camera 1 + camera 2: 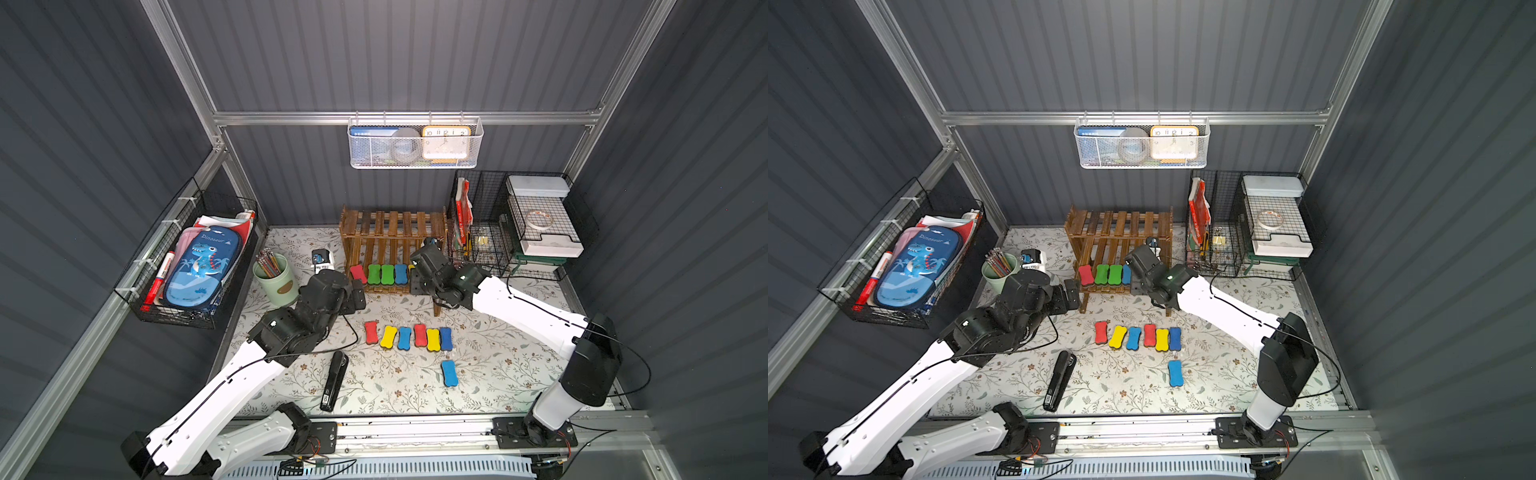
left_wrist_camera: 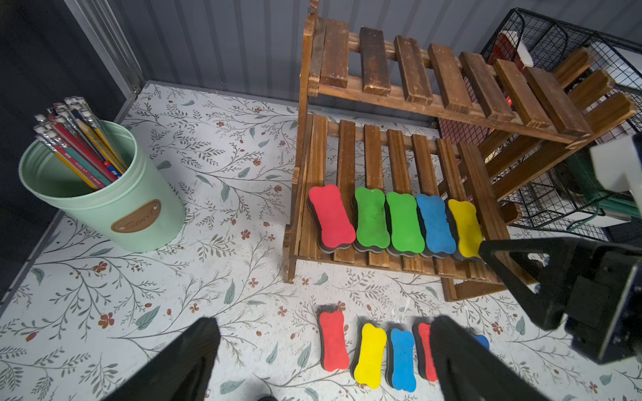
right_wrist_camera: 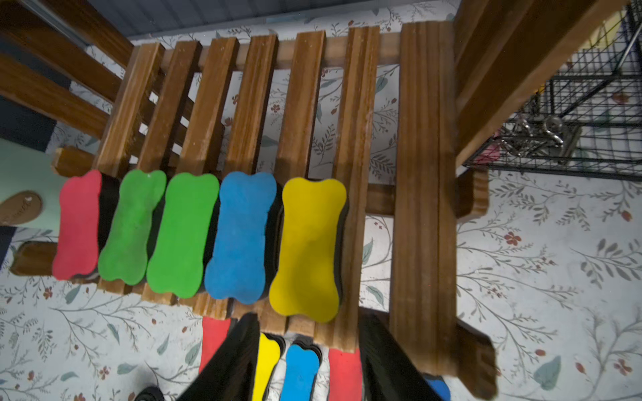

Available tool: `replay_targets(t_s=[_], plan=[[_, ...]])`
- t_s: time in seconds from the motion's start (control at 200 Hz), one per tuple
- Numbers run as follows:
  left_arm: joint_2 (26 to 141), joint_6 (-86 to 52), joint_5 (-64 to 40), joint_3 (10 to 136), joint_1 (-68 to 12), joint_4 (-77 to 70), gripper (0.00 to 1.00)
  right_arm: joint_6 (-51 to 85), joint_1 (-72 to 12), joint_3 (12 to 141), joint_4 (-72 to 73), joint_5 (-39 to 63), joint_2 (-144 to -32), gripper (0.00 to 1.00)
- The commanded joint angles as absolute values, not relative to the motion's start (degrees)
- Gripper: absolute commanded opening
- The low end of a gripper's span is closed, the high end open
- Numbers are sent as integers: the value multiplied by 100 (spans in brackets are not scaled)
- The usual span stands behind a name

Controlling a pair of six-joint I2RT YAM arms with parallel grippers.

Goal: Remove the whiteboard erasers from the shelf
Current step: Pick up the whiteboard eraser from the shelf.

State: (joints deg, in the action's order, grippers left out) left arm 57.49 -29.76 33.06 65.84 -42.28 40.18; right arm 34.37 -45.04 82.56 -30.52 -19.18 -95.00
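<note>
Five whiteboard erasers are lined on the lower tier of the shelf, and seven more are laid on the tabletop before it. The right fingers are seen half apart close to the yellow eraser at the shelf's front edge, nothing being gripped; the left fingers are spread wide before the shelf, empty.

The shelf stands at the tabletop's back edge, five erasers on its lower tier; seven loose erasers and a stapler lie in front.
</note>
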Motion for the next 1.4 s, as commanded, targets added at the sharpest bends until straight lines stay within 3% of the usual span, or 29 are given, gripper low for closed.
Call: replay_targets(t_s=[0.0, 1.396], plan=[[5757, -2827, 3333, 6683, -4201, 4100, 99, 3616, -4485, 8293, -2668, -2209, -9511, 51], [5661, -2796, 3340, 6532, -4196, 4115, 99, 3691, -4222, 8613, -2741, -1907, -10334, 45]])
